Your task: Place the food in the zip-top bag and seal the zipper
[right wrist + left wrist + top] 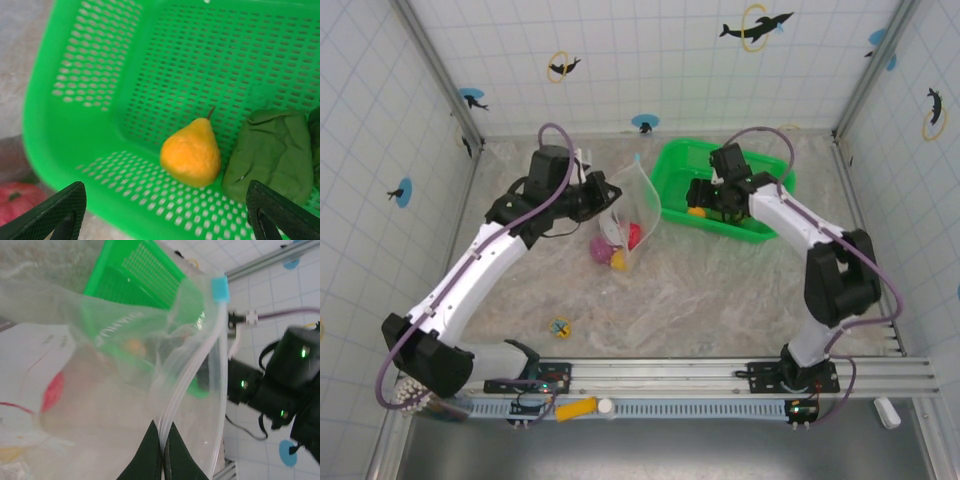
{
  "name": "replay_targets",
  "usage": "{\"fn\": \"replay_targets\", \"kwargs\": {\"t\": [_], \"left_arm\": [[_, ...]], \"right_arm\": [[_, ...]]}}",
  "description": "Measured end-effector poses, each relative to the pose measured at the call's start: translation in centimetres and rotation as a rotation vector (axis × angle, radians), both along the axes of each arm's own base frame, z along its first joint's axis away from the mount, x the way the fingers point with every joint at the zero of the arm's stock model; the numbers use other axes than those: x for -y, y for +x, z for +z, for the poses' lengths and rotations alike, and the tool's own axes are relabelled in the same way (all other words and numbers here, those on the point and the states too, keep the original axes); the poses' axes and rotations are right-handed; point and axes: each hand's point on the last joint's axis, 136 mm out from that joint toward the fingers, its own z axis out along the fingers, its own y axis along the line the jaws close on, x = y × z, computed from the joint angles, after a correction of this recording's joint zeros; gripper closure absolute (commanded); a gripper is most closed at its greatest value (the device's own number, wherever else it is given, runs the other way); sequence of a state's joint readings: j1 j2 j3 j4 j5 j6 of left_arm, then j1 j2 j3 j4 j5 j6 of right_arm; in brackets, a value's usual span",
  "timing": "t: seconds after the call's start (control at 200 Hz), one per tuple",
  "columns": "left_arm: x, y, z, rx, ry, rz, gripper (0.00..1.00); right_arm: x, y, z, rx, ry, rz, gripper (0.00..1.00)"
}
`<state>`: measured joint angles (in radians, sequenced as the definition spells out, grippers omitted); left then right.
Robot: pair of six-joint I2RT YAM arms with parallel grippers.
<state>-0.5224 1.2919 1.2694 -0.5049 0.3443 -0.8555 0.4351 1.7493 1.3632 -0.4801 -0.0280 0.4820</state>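
Note:
The clear zip-top bag [632,205] stands open on the table between the arms, with purple, red and yellow food [616,248] low inside it. My left gripper [163,432] is shut on the bag's zipper [192,365] strip, which runs up to a blue end tab [219,288]. My right gripper [165,195] hangs open over the green mesh basket [75,45]. A yellow-orange pear [191,152] lies between and just beyond its fingers, with a dark green leafy piece [272,152] beside it. A red piece [17,200] shows outside the basket wall.
The green basket [765,170] sits at the back right, next to the bag's mouth. Tiled walls close in the back and both sides. A crinkled plastic sheet [720,290] covers the table, and a metal rail [720,375] runs along the near edge.

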Motion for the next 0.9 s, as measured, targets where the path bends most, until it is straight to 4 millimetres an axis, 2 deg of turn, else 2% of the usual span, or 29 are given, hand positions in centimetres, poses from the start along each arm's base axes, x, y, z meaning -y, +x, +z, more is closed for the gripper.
{"fn": "replay_targets", "kwargs": {"t": [0.125, 0.22, 0.315, 0.46, 0.591, 0.751, 0.901], "left_arm": [[0.5, -0.4, -1.9, -0.038, -0.021, -0.027, 1.00], [1.0, -0.4, -1.6, -0.024, -0.046, -0.046, 1.00], [1.3, -0.3, -1.1, -0.003, -0.066, -0.058, 1.00], [1.5, -0.3, -0.7, 0.009, -0.078, -0.068, 1.00], [1.5, -0.4, -0.7, 0.014, -0.082, -0.070, 1.00], [1.4, -0.7, -0.6, 0.019, -0.085, -0.071, 1.00], [1.3, -0.8, -0.5, 0.022, -0.089, -0.074, 1.00]], "right_arm": [[-0.8, 3.2, -0.2, -0.034, -0.037, -0.037, 0.16], [-1.7, 5.1, -0.3, -0.056, -0.060, -0.051, 0.17], [-2.4, 5.7, -1.2, -0.091, -0.090, -0.055, 0.18], [-2.6, 4.1, -3.6, -0.182, -0.138, -0.055, 0.19], [-2.7, 3.0, -4.5, -0.218, -0.169, -0.050, 0.20], [-1.8, 1.0, -7.5, -0.291, -0.213, -0.054, 0.21], [-1.0, -0.1, -9.1, -0.337, -0.224, -0.058, 0.24]]}}
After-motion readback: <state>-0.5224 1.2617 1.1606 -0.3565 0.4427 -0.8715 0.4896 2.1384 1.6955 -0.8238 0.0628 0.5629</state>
